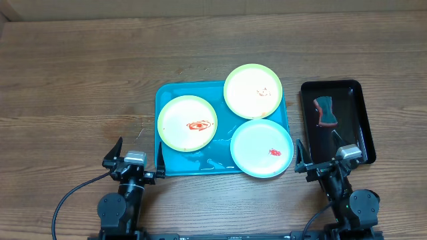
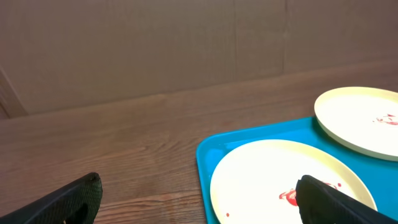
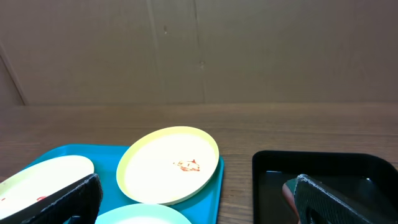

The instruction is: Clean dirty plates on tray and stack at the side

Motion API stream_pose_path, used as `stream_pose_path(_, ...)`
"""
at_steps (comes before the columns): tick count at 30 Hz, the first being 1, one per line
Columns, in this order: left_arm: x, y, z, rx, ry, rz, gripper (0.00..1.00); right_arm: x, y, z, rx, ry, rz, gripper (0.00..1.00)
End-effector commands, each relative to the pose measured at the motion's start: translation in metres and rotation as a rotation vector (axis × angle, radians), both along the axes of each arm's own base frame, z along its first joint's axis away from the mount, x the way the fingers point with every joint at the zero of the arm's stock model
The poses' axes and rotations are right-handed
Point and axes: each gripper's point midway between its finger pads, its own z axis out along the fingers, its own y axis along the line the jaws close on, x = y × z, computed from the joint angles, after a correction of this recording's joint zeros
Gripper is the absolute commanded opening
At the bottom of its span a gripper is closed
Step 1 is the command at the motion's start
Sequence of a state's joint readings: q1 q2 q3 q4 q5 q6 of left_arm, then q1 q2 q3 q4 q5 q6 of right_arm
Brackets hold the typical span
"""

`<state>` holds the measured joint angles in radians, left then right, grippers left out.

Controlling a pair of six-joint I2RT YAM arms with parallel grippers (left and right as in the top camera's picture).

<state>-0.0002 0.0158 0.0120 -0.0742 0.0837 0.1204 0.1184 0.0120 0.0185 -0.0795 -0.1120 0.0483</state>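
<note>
1. Black jaws of the left gripper [image 1: 140,148] stand wide apart and hold nothing. Its arm sits low at the near edge of the table, with the gripper pointing away over the wood, just beside the near left corner of the large turquoise rectangular plastic tray [image 1: 175,167].
2. The right gripper [image 1: 319,144] is posed the same way, with its jaws spread and empty. It sits in the gap between the turquoise tray's near right corner and the near end of a narrow black plastic tray [image 1: 349,107].
3. The turquoise tray lies mid-table and has glossy, wet-looking patches by its near rim.
4. Three round shallow plastic plates rest on it.
   - A pale yellow-green left plate [image 1: 180,110] lies wholly inside the rim and has a red scribble at its centre.
   - A pale yellow-green far plate [image 1: 253,100] has faint red marks and overhangs the far rim.
   - A pale blue-white near plate [image 1: 257,143] has a small red spot and overhangs the near right corner.
5. The black tray lies right of the turquoise one and apart from it. It holds a small green-and-red sponge [image 1: 325,111].
6. Everything rests on a brown wooden plank table [image 1: 80,87]. In the wrist views a plain brown panelled wall [image 2: 124,50] rises behind the table.
</note>
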Motion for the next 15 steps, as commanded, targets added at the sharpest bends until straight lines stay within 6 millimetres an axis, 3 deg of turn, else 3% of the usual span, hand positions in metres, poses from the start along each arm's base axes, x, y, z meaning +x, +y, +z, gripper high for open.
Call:
stream_pose_path(1, 0.0, 0.001, 0.002, 0.042, -0.017, 0.005, 1.0, 0.0, 0.0, -0.001, 0.002, -0.002, -0.001, 1.0)
stream_pose_path(9, -0.008, -0.009, 0.042, 0.038, -0.042, -0.055, 1.0, -0.004, 0.0, 0.036, 0.005, -0.023, 0.001, 1.0)
stream_pose_path(15, -0.013, -0.013, 0.093, 0.034, 0.044, -0.08, 1.0, -0.001, 0.0, 0.099, 0.002, 0.014, 0.0, 1.0)
